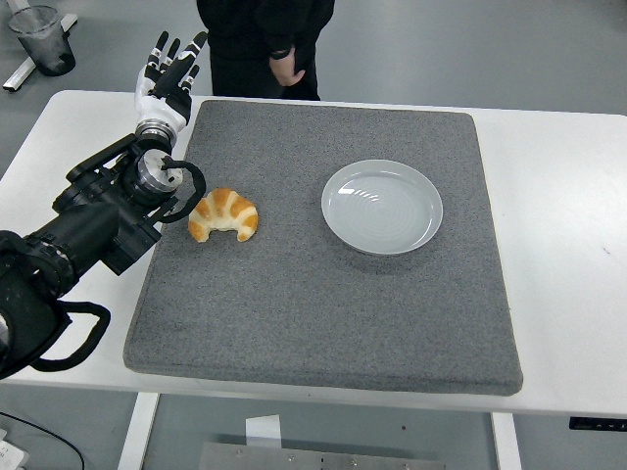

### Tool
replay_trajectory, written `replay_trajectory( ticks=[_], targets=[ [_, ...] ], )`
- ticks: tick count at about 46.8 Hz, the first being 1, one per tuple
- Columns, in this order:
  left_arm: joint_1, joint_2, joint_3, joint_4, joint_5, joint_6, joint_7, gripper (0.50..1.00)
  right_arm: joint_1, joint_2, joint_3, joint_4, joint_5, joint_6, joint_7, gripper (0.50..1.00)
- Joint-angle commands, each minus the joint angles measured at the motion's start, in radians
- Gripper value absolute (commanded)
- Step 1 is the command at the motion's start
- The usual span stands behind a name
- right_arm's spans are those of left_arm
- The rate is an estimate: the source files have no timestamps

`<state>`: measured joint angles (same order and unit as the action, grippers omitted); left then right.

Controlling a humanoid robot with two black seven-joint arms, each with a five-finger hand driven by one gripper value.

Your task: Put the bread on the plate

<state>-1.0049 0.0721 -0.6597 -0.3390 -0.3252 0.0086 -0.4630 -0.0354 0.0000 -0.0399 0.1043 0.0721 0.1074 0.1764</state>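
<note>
A robotics lab is showing here: a white table (549, 147) is standing on grey flooring (470, 49), a person (265, 44) watching.

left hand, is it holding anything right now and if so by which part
Nothing is held. The left hand is raised over the table's far left corner with its fingers spread, apart from the croissant, which lies on the grey mat.

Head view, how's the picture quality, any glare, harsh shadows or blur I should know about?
Head view: even, soft lighting; the croissant and the plate cast only faint shadows on the grey mat. Pale reflections streak the plate's glossy inside. The left hand, fingers spread, looks sharp, with no motion blur. The table edges bow slightly, hinting at mild lens distortion.
</note>
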Motion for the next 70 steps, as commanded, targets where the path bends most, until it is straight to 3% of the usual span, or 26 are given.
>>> replay_trajectory(
  ticks=[1,19,25,32,37,48,53,58,63,70],
  targets=[
    [0.000,0.002,0.000,0.000,0.000,-0.001,0.000,1.000,0.000,0.000,0.000,0.000,0.000,0.000,0.000,0.932],
    [-0.004,-0.002,0.026,-0.037,0.055,-0.036,0.006,1.000,0.000,0.000,0.000,0.000,0.000,0.000,0.000,0.932],
    [-0.029,0.023,0.165,-0.081,0.158,-0.033,0.010,1.000,0.000,0.000,0.000,0.000,0.000,-0.002,0.000,0.932],
    [-0.095,0.101,0.354,-0.135,0.241,-0.027,0.009,1.000,-0.001,0.000,0.000,0.000,0.000,-0.002,0.000,0.932],
    [-0.153,0.201,0.457,-0.225,0.268,-0.018,0.007,1.000,-0.001,0.000,0.000,0.000,0.000,0.000,0.000,0.932],
    [-0.294,0.458,0.623,-0.599,0.304,0.010,0.006,1.000,0.000,0.000,0.000,0.003,0.000,0.002,0.000,0.932],
    [-0.325,0.547,0.664,-0.724,0.437,-0.002,-0.006,1.000,0.000,0.000,0.000,0.003,0.000,0.002,0.000,0.932],
    [-0.334,0.610,0.677,-0.794,0.638,-0.002,-0.003,1.000,0.000,0.000,0.000,0.003,0.000,0.002,0.000,0.932],
    [-0.377,0.664,0.767,-0.813,0.732,-0.021,0.000,1.000,0.000,0.000,0.000,0.003,0.000,0.002,0.000,0.932],
    [-0.469,0.675,0.936,-0.810,0.857,-0.039,-0.002,1.000,-0.001,0.000,0.000,0.003,0.000,0.002,0.000,0.932]
  ],
)
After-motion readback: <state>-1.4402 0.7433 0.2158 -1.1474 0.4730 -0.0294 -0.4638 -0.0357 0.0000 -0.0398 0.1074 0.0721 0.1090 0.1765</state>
